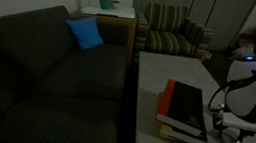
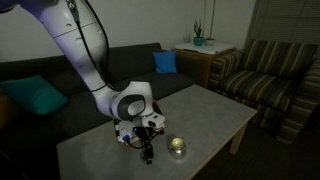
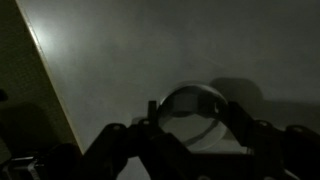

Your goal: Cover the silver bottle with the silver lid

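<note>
Gripper (image 2: 147,144) hung low over the table (image 2: 212,108), just beside the silver bottle (image 2: 178,148). Clenched or released: could not tell.

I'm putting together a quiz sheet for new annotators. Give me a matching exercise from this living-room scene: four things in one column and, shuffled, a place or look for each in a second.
Things:
1. silver bottle
2. blue cushion
3. potted plant
4. stack of books

Place or look:
A. on the side table
B. shiny, standing on the pale table
C. leaning on the dark sofa
D. red and black, lying flat

Pairs: 1-B, 2-C, 3-A, 4-D
</note>
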Tool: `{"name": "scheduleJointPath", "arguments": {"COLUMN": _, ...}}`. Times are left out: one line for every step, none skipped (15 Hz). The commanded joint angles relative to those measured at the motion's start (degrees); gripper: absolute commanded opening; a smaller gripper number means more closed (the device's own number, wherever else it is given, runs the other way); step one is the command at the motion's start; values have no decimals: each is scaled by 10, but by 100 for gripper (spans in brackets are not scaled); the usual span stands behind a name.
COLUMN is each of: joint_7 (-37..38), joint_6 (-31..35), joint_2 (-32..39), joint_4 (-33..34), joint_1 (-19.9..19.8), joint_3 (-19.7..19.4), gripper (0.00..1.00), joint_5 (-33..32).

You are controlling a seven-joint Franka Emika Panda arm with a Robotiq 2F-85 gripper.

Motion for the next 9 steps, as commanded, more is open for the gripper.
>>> {"name": "scheduleJointPath", "arguments": {"joint_7": 24, "joint_6": 51, "joint_2": -45, "joint_4": -84, "joint_1": 40, "joint_3": -30, "gripper": 45, "joint_5": -6}}
{"name": "scheduleJointPath", "arguments": {"joint_7": 26, "joint_6": 69, "joint_2": -51, "joint_4": -99, "joint_1": 48, "joint_3": -36, "gripper": 45, "joint_5": -6}}
{"name": "scheduleJointPath", "arguments": {"joint_7": 28, "joint_6": 83, "joint_2": -59, "joint_4": -116, "joint_1": 57, "joint_3": -43, "gripper": 45, "joint_5": -5}}
{"name": "scheduleJointPath", "arguments": {"joint_7": 30, "joint_6": 100, "joint_2": -64, "joint_4": -130, "joint_1": 66, "joint_3": -51, "gripper": 45, "joint_5": -3}}
{"name": "scheduleJointPath", "arguments": {"joint_7": 33, "joint_6": 117, "joint_2": -71, "joint_4": -147, "joint_1": 77, "joint_3": -60, "gripper": 45, "joint_5": -1}}
{"name": "scheduleJointPath", "arguments": {"joint_7": 34, "joint_6": 133, "joint_2": -72, "joint_4": -158, "joint_1": 85, "joint_3": -69, "gripper": 45, "joint_5": 1}}
{"name": "scheduleJointPath", "arguments": {"joint_7": 35, "joint_6": 155, "joint_2": -75, "joint_4": -172, "joint_1": 96, "joint_3": -80, "gripper": 45, "joint_5": 3}}
{"name": "scheduleJointPath", "arguments": {"joint_7": 33, "joint_6": 176, "joint_2": -77, "joint_4": -184, "joint_1": 102, "joint_3": -87, "gripper": 45, "joint_5": 5}}
{"name": "scheduleJointPath", "arguments": {"joint_7": 26, "joint_6": 203, "joint_2": -76, "joint_4": -193, "joint_1": 107, "joint_3": -94, "gripper": 45, "joint_5": 7}}
